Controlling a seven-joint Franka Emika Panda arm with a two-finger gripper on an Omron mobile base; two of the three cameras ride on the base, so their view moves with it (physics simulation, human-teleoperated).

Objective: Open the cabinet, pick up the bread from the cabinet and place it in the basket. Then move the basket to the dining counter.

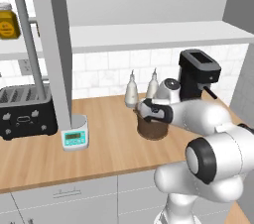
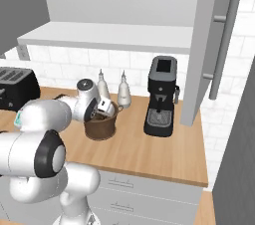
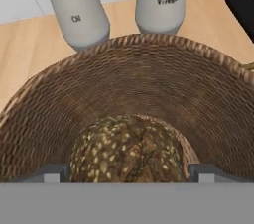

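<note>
Brown wickerwork dominates the hand view: a round dark brown woven basket (image 3: 149, 84) seen from above, with a small dark brown, seed-flecked bread roll (image 3: 130, 152) lying on its floor. The gripper (image 3: 130, 173) hangs over the basket's mouth with its two small dark finger tips (image 3: 52, 173) spread wide, one on each side of the roll and clear of it, so the gripper is released and grasps nothing. Just beyond the basket's far rim stand two pale grey bottles, one labelled Oil (image 3: 75, 7) and one labelled Vinegar (image 3: 161, 0). In the left base view the white robot arm reaches from the lower right across a light wood desk (image 1: 99, 143) to the basket (image 1: 151, 128), which sits on the desk in front of the two bottles. A black coffee machine (image 1: 198, 74) stands to the right of the basket, against the white tiled wall. To the left are a black toaster (image 1: 25, 111) and a small white kitchen scale with a teal front (image 1: 75, 136). The light grey wall cabinet's door (image 1: 52, 44) stands open, edge-on, with its long silver bar handle (image 1: 27, 44) showing, and the pale shelf (image 1: 149, 34) inside runs across above the desk. An amber jar (image 1: 7, 22) sits at the left end of the cabinet. In the right base view the gripper (image 2: 103, 107) is at the basket's (image 2: 102, 127) rim, and the other cabinet door (image 2: 211, 40) hangs open at the right.
</note>
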